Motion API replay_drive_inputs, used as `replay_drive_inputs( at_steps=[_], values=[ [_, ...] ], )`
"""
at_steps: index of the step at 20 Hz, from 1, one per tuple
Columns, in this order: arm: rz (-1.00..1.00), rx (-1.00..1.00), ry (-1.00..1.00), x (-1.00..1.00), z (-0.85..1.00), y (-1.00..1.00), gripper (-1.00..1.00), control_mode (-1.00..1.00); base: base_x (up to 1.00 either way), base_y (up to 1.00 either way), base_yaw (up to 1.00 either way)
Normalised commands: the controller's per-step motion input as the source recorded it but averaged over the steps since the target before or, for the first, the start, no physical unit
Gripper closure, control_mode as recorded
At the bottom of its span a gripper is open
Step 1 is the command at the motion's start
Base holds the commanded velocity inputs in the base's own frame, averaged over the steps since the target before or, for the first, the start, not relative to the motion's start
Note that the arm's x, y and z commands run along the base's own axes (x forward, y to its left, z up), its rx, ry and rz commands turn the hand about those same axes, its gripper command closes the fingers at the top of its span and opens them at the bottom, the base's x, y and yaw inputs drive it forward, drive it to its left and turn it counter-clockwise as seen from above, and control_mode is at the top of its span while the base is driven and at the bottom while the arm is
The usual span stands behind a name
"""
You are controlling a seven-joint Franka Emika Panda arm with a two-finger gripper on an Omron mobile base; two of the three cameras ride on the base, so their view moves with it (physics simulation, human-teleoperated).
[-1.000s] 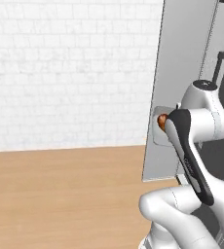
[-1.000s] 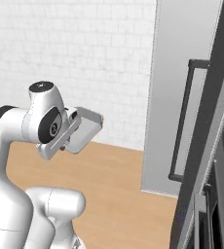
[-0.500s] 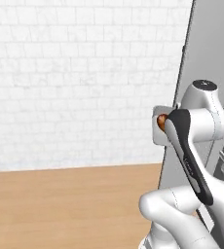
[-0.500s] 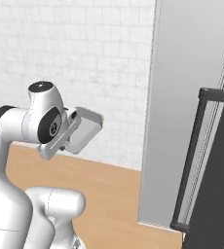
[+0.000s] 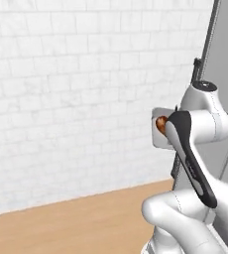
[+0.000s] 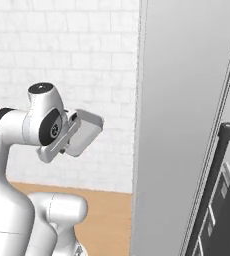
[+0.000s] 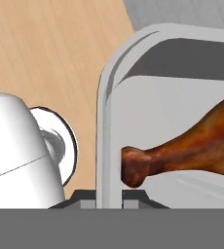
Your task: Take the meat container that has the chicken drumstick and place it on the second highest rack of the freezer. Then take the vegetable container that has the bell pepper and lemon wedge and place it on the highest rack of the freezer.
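Meat container (image 7: 133,87), a pale grey tray with rounded rim, is carried in the air at the end of the arm, clear of the floor. The chicken drumstick (image 7: 182,151) lies inside it, glossy orange-brown, with its knobbed bone end pointing toward the rim on the tool side and its thick end running out of the hand view to the right. In the left base view the container (image 5: 158,138) shows as a small grey box edge just left of the wrist, with an orange-brown spot of the drumstick (image 5: 161,124) visible at its open side. In the right base view the same container (image 6: 84,132) is seen from its underside or back, tilted, right of the wrist. Tool (image 7: 109,197): its two dark tips sit at the bottom of the hand view, one on either side of the container rim, clenched on that rim; the contact itself is partly hidden by the lower edge of the view, so the grip reads as probable rather than plainly seen. Just right of the container in the right base view stands a tall flat grey panel of the freezer (image 6: 187,125), apart from the tray. A black bar handle (image 6: 212,200) runs down at the lower right. Behind everything is a white brick wall (image 5: 76,99), and below it a light wooden floor (image 5: 86,218).
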Motion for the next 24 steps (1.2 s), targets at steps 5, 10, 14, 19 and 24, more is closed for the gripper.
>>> replay_drive_inputs(
  at_steps=[5,10,14,19,24],
  values=[
    [0.0,0.0,0.0,0.0,0.0,0.0,1.0,1.0,0.21,0.39,-0.84],
    [0.0,0.0,0.0,0.0,0.0,0.0,1.0,1.0,0.29,0.46,-0.81],
    [0.0,0.0,0.0,0.0,0.0,0.0,1.0,1.0,0.4,0.44,-0.76],
    [0.0,0.0,0.0,0.0,0.0,0.0,1.0,1.0,0.47,0.4,-0.71],
    [0.0,0.0,0.0,0.0,0.0,0.0,1.0,1.0,0.45,0.34,-0.62]
  ],
)
